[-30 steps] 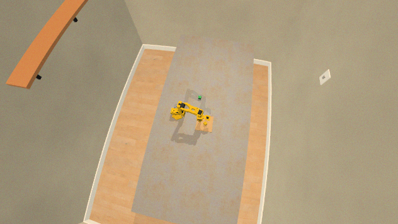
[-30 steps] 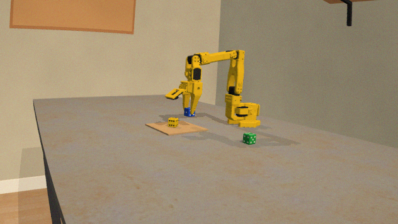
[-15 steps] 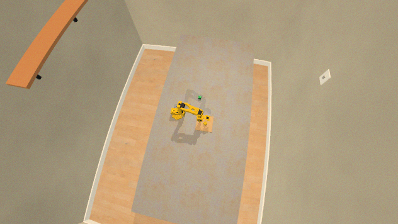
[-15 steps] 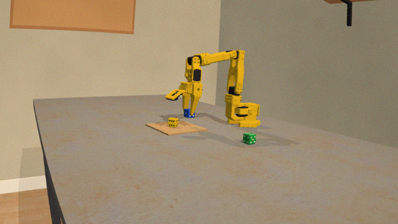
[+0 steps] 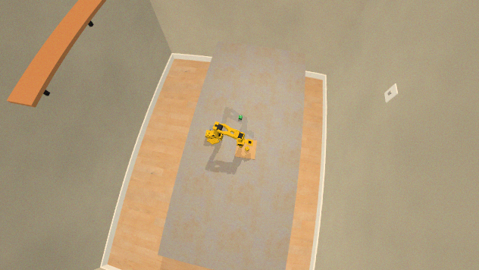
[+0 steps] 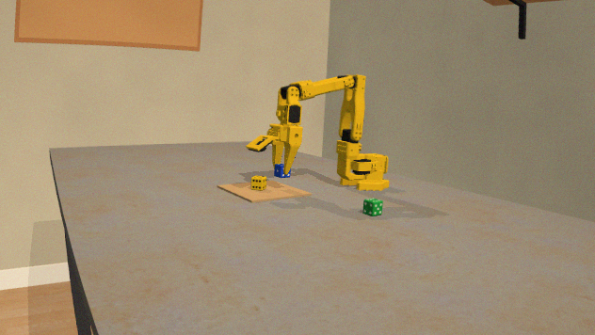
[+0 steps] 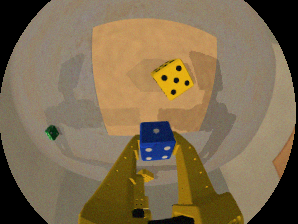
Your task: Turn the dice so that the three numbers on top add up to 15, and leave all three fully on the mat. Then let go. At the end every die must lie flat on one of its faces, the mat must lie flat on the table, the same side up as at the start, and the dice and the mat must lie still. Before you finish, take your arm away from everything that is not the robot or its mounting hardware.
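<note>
My gripper [image 6: 283,170] is shut on the blue die [image 6: 281,171], which sits low at the mat's near edge by the arm; in the wrist view the blue die [image 7: 157,141] lies between my fingers at the mat's edge. The tan mat [image 6: 264,190] lies flat on the table. The yellow die [image 6: 258,183] rests on the mat and shows five pips on the face toward the wrist camera [image 7: 173,78]. The green die [image 6: 373,207] lies on the bare table, off the mat, and is a small speck in the wrist view [image 7: 51,133].
The arm's base [image 6: 362,169] stands behind the mat and the green die. The table's left edge [image 6: 61,207] is far from the dice. In the overhead view the arm [image 5: 227,134] is near the table's middle.
</note>
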{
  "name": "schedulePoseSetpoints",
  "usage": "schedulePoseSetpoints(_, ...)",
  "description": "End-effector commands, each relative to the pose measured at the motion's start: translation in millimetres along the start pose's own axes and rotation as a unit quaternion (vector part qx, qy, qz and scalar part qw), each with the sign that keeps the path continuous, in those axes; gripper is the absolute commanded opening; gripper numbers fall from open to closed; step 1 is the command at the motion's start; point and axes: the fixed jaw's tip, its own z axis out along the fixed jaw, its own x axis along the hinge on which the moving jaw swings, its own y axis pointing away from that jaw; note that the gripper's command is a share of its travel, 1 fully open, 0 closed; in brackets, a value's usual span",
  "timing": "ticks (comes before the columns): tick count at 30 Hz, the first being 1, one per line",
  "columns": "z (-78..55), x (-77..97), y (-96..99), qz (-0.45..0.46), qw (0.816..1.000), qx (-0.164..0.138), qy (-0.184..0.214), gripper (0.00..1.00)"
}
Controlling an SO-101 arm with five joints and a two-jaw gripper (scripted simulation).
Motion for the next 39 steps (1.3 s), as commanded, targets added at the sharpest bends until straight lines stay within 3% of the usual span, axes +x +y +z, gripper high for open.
schedulePoseSetpoints(1,-0.5,-3.5,-2.0,0.008,1.000,0.003,-0.014,0.00)
schedulePoseSetpoints(39,13.8,-3.7,-2.0,0.008,1.000,0.003,-0.014,0.00)
